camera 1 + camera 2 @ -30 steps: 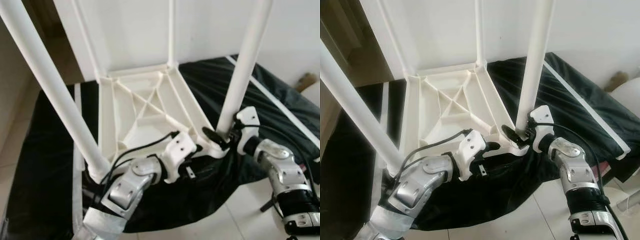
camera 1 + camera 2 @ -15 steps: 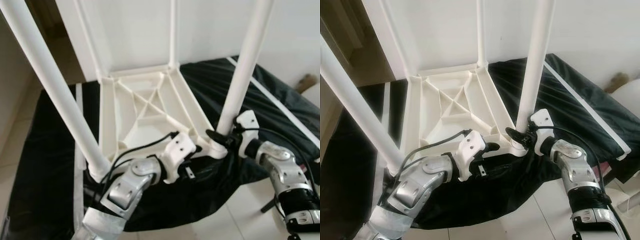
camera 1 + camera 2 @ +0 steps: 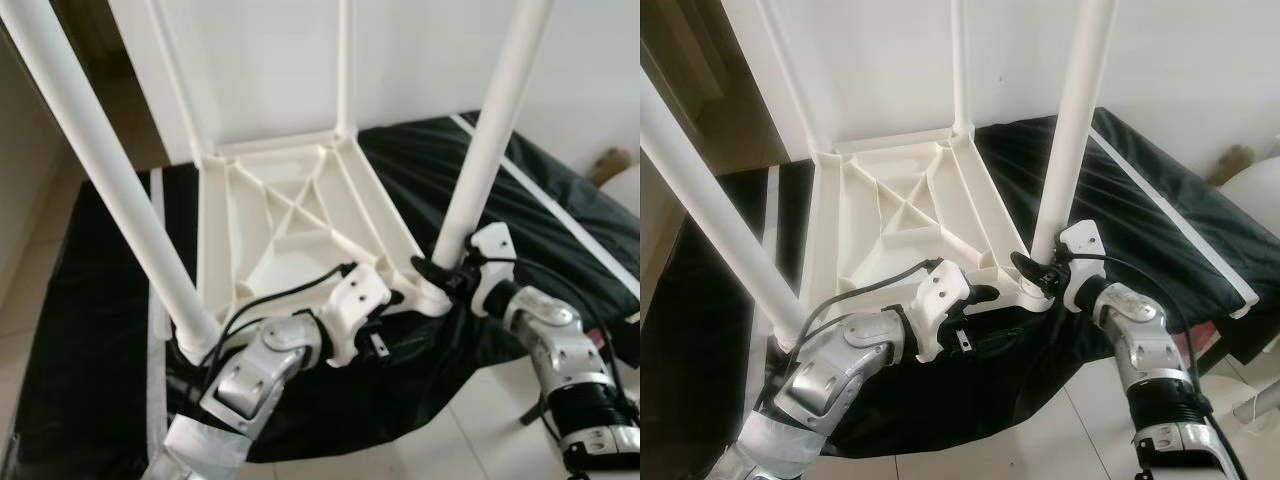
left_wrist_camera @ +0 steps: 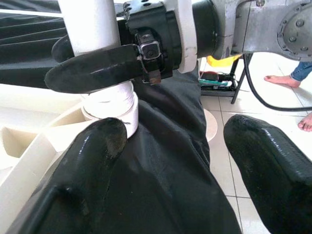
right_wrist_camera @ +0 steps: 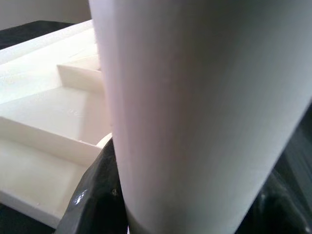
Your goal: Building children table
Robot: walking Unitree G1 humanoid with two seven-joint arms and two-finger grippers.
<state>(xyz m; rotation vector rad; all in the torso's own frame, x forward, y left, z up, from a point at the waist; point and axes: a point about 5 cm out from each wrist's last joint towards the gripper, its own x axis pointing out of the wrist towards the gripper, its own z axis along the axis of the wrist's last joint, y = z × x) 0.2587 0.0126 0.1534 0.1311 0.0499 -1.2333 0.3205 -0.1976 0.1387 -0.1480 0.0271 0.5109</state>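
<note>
Right, the white children's table (image 3: 290, 215) lies upside down on a black sheet (image 3: 90, 330) spread over a work table above the tiled floor (image 3: 970, 455), its ribbed underside facing up and four white legs rising from the corners. The right gripper (image 3: 440, 275) is down at the near right corner, its black fingers clamped around the base of the near right leg (image 3: 490, 130), just above the socket where that leg meets the tabletop; the right wrist view has the white tube pressed close, dark fingers on either side of it. The left gripper (image 4: 195, 161) sits at the near edge of the table, between the two near legs, fingers spread apart and holding nothing, one black finger (image 4: 97, 146) resting just beside the leg's socket and the other (image 4: 273, 161) well off over the sheet. The near left leg (image 3: 120, 180) slants up past the left arm. From the left wrist view, the right gripper's finger (image 4: 92, 70) wraps the leg, and a person's bare feet (image 4: 280, 80) stand on the tiles beyond.
</note>
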